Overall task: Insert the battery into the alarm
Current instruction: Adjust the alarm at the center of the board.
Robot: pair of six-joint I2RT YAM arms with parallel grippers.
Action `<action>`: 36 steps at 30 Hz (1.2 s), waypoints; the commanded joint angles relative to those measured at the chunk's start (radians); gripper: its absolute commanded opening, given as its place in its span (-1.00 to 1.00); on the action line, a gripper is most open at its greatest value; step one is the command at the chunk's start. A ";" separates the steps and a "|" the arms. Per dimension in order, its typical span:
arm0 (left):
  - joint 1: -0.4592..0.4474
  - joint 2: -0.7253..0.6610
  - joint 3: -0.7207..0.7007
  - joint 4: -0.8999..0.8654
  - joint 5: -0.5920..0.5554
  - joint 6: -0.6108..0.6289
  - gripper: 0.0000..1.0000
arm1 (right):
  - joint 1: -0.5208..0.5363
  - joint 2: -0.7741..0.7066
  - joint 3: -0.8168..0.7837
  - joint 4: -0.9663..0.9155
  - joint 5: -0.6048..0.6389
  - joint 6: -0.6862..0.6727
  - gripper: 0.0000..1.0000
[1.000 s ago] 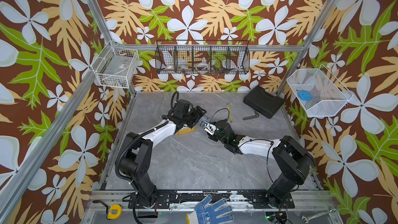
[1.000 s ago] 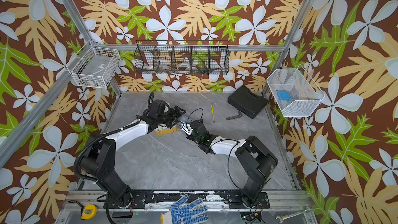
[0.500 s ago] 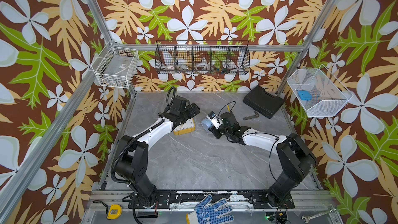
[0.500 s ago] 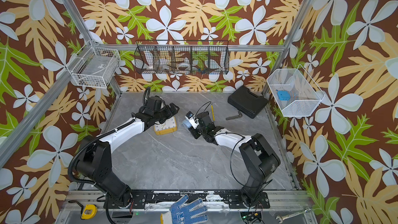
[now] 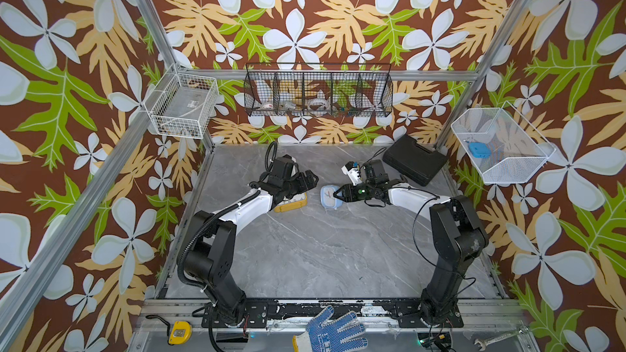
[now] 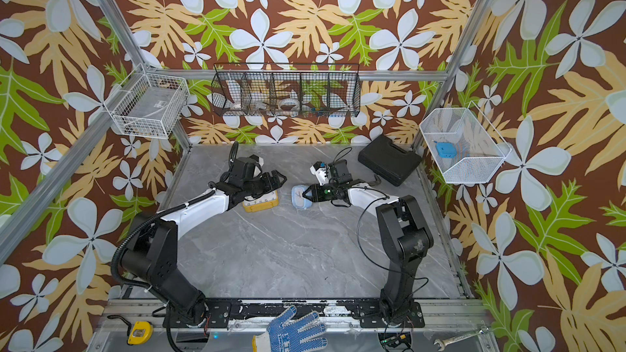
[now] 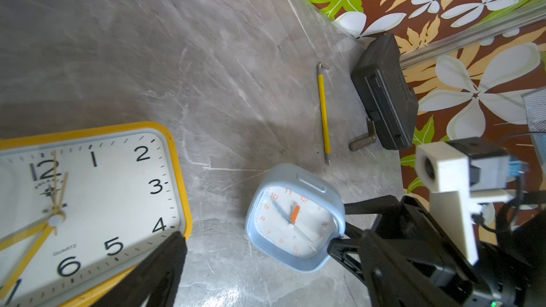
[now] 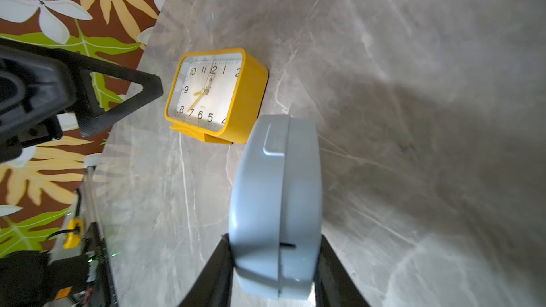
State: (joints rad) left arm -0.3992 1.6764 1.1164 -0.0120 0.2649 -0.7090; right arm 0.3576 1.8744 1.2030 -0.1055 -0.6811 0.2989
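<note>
Grey marble table (image 5: 305, 248), flower-papered walls all round. On it the right gripper (image 8: 273, 261) is clamped on the alarm (image 8: 274, 202), which is pale blue. One jaw presses its face and the other its back, close to one side edge. I judge the grip is set there so the wrist can turn the alarm and bring round its back, where the battery bay should be. That back is hidden in every view, and I cannot tell whether the alarm touches the table. The left gripper (image 5: 306, 182) hangs spread wide and empty above the yellow clock (image 5: 291, 202) nearby, probably kept free to fetch the battery. No battery shows anywhere, so insertion looks not yet begun. Farther off, toward the back wall, lie a key (image 7: 323, 113) and a case (image 5: 414, 160).
</note>
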 commanded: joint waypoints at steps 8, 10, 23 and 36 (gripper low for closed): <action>0.000 0.055 -0.014 0.111 0.177 -0.018 0.84 | -0.068 0.093 0.081 -0.178 -0.117 0.038 -0.12; -0.001 0.077 -0.012 0.134 0.212 -0.035 0.84 | -0.081 0.117 0.102 -0.193 -0.133 0.042 -0.07; -0.012 0.170 0.010 0.225 0.300 -0.098 0.83 | -0.127 0.256 0.256 -0.241 -0.195 0.066 0.17; 0.040 0.024 0.024 0.116 0.134 0.054 0.83 | -0.179 0.200 0.317 -0.240 0.003 0.097 0.45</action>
State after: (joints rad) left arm -0.3813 1.7393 1.1316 0.1390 0.4816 -0.7418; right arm 0.1898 2.1281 1.5253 -0.3786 -0.7773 0.3855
